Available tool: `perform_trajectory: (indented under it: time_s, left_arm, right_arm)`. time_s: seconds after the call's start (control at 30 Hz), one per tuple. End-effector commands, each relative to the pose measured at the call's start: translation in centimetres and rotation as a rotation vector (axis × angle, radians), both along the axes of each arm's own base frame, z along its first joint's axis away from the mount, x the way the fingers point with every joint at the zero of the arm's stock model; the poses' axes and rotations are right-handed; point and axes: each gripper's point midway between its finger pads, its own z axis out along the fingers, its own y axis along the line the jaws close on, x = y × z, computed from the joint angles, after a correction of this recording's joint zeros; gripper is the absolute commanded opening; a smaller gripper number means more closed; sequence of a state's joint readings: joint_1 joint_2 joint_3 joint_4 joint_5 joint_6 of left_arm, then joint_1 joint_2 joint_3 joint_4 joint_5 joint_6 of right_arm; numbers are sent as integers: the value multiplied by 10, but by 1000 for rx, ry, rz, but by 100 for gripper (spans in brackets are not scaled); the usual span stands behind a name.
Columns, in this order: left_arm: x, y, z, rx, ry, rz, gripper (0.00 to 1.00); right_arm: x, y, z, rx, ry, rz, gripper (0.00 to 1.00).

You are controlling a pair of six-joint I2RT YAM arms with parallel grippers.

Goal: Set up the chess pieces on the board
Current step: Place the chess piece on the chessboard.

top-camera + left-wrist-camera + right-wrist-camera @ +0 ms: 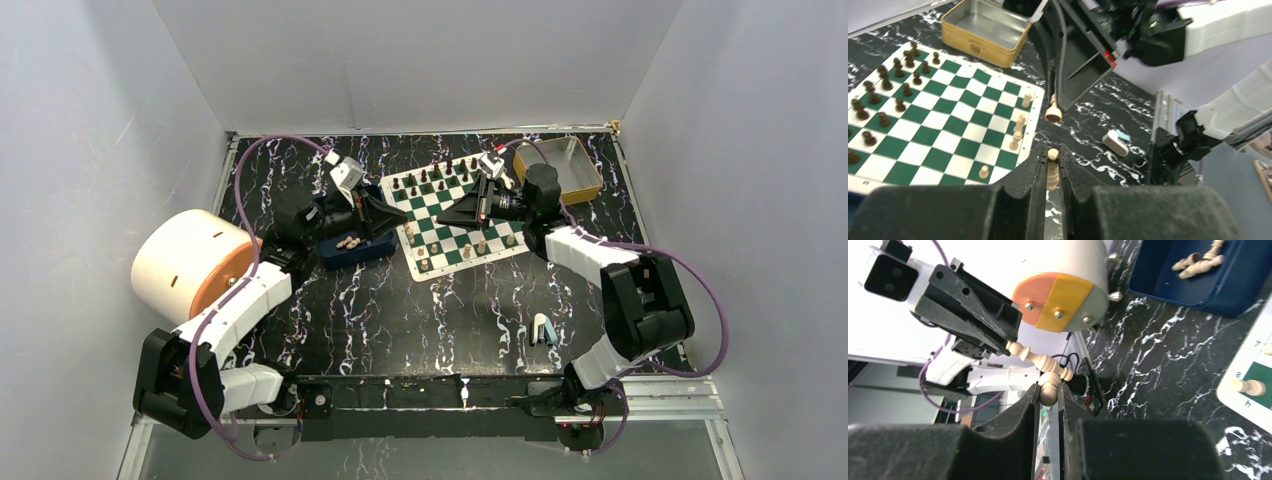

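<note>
The green-and-white board point(455, 232) lies at the back centre. Dark pieces point(883, 85) fill its far rows and a few cream chess pieces point(1018, 122) stand along its near edge. My left gripper point(1052, 150) is shut on a cream piece point(1052, 172) that lies across its fingers, round head at the tips. Just beyond, my right gripper point(1049, 386) is shut on the rounded part of a cream piece point(1049, 390), seen base down point(1053, 114) from the left wrist. Both grippers hover tip to tip point(420, 220) over the board's left edge.
A blue tray point(375, 250) left of the board holds more cream pieces point(347, 241). A yellow-rimmed tin point(590, 190) stands empty at the back right. A big white cylinder with an orange face point(185, 265) sits at the left. A small white and blue object point(542, 330) lies near the right arm's base.
</note>
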State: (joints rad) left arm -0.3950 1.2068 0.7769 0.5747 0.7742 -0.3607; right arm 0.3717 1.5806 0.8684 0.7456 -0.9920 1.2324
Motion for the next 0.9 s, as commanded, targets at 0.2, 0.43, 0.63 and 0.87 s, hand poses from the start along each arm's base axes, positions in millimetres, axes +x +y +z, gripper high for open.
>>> perform_trajectory:
  time_s: [0.2, 0.43, 0.63, 0.87]
  left_arm:
    - [-2, 30, -32, 257, -112, 98, 0]
    - [-7, 44, -54, 322, -149, 142, 0]
    - [-8, 51, -50, 357, -179, 177, 0]
    - [-11, 53, -55, 416, -207, 190, 0]
  right_arm:
    - [29, -32, -20, -402, -189, -227, 12]
    - [40, -75, -57, -731, -239, -364, 12]
    - [51, -92, -69, -890, -276, -416, 14]
    - [67, -52, -78, -1011, -366, -389, 14]
